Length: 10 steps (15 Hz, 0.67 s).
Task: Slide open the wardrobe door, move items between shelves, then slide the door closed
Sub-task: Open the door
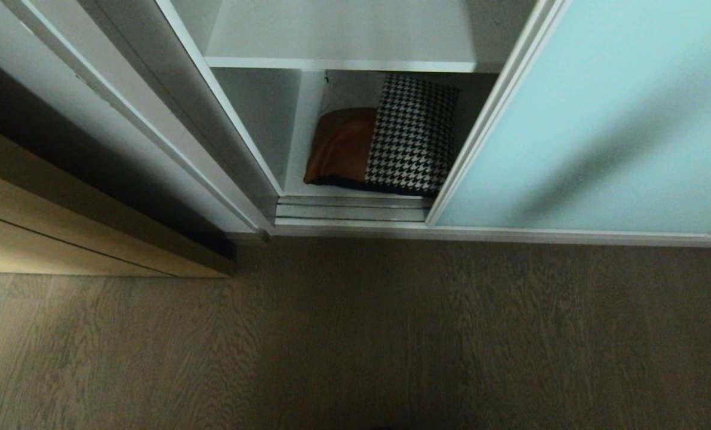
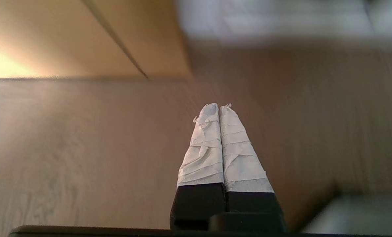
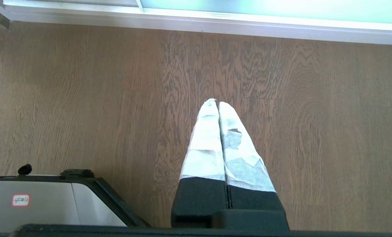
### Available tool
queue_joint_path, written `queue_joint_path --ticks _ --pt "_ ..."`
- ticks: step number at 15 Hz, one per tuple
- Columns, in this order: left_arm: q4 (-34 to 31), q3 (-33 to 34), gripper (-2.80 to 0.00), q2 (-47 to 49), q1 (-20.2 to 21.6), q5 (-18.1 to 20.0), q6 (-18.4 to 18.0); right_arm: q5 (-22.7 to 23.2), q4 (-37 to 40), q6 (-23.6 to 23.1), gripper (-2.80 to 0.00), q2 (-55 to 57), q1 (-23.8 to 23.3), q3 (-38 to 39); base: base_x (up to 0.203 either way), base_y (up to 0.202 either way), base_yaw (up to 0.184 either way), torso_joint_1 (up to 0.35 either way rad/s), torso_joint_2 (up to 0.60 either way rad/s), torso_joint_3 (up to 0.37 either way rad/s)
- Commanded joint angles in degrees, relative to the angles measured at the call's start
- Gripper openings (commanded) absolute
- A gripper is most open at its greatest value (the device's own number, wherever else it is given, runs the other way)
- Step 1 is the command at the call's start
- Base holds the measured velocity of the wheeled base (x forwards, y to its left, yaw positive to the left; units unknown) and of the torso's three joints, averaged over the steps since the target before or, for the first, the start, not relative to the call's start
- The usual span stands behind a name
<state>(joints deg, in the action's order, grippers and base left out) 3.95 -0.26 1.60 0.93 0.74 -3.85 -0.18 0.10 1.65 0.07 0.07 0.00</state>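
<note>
The aqua frosted sliding wardrobe door (image 1: 594,119) stands slid to the right, leaving the left bay open. Inside, the houndstooth, tan and white cushion (image 1: 385,137) lies on the bottom shelf (image 1: 298,155), under a higher white shelf (image 1: 349,63). Neither arm shows in the head view. My left gripper (image 2: 219,106) is shut and empty, hanging over the wood floor. Also shut and empty, my right gripper (image 3: 215,102) points at the floor in front of the door's bottom frame (image 3: 215,26).
A light-brown wooden door (image 1: 62,239) stands at the left, beside the wardrobe's white side panel (image 1: 152,137). Silvery floor tracks (image 1: 355,210) run along the opening. Part of my base (image 3: 51,200) shows in the right wrist view. Grey-brown wood floor (image 1: 355,340) lies in front.
</note>
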Motion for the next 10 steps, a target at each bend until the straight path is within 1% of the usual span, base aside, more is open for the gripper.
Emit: queue_joint_path --ticks 1,3,5,10 --pt "-3.90 -0.67 -2.80 -1.35 -0.05 2.03 -0.90 0.00 -0.01 0.02 -2.80 0.01 0.01 0.00 0.000 0.000 0.000 0.000 0.00 0.000" --pt "-4.15 0.34 -2.80 -1.51 -0.13 0.05 1.10 0.00 -0.01 0.02 -2.80 0.01 0.01 0.00 0.000 0.000 0.000 0.000 0.00 0.000" --pt "-3.95 0.34 -2.80 -1.51 -0.14 -0.48 2.81 0.00 -0.01 0.02 -2.80 0.01 0.01 0.00 0.000 0.000 0.000 0.000 0.00 0.000" --pt "-3.95 0.34 -2.80 -1.51 -0.14 -0.48 3.06 0.00 -0.01 0.02 -2.80 0.00 0.01 0.00 0.000 0.000 0.000 0.000 0.00 0.000"
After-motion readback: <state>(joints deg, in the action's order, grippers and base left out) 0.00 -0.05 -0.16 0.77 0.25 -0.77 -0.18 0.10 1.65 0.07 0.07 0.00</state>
